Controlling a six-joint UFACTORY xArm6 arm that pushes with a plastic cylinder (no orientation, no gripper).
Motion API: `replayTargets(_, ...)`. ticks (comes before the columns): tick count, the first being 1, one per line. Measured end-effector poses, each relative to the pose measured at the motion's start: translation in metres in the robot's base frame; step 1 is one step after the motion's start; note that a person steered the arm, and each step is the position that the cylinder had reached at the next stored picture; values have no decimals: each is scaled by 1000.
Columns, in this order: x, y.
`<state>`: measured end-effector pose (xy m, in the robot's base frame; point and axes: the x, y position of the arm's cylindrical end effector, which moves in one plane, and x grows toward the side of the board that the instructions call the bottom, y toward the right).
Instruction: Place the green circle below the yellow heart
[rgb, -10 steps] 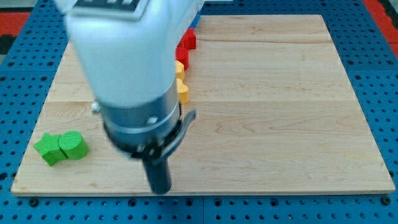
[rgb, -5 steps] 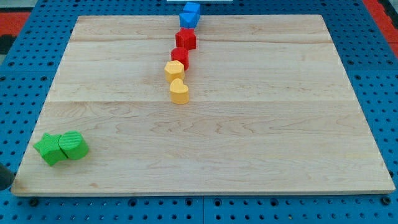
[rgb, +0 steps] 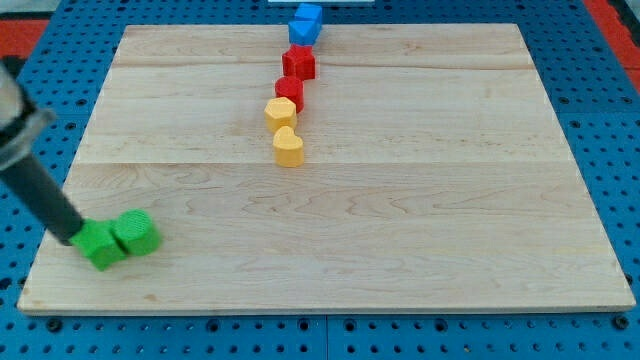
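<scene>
Blue perforated metal base (rgb: 30, 40) all round, well beyond the tool on every side. Pale wooden desk (rgb: 420, 230) on it, in planks, spreading from the tool towards the view's right.

Dark straight rod tool (rgb: 35, 185) slanting in from the view's left edge, upper part blurred. Single rod, no jaws to stand apart or together, clamped on nothing. My tip (rgb: 68, 238) down at the desk's left edge near the view's bottom-left corner.

Green ridged block (rgb: 100, 246), shape hard to make out, touching my tip on its right side. Green circle block (rgb: 136, 233) just beyond that, to the right of my tip, pressed against the first green block. Both near the desk's lower left corner.

Yellow heart block (rgb: 289, 147) well apart from my tip, up and to the right, mid-desk. Green circle block far to the left of and lower than it in the view.

Yellow hexagon-like block (rgb: 281, 111) touching the heart's upper side, farther up from my tip. Then two red blocks, lower one (rgb: 290, 92) with shape unclear, upper one (rgb: 299, 63) roughly star-like, in the same rising line. Blue blocks (rgb: 305, 22) at the desk's top edge, farthest from my tip; looks like two together, shapes unclear.
</scene>
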<state>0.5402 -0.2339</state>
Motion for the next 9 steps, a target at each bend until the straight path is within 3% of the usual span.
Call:
replayTargets(4, 0, 150)
replayTargets(9, 34, 175)
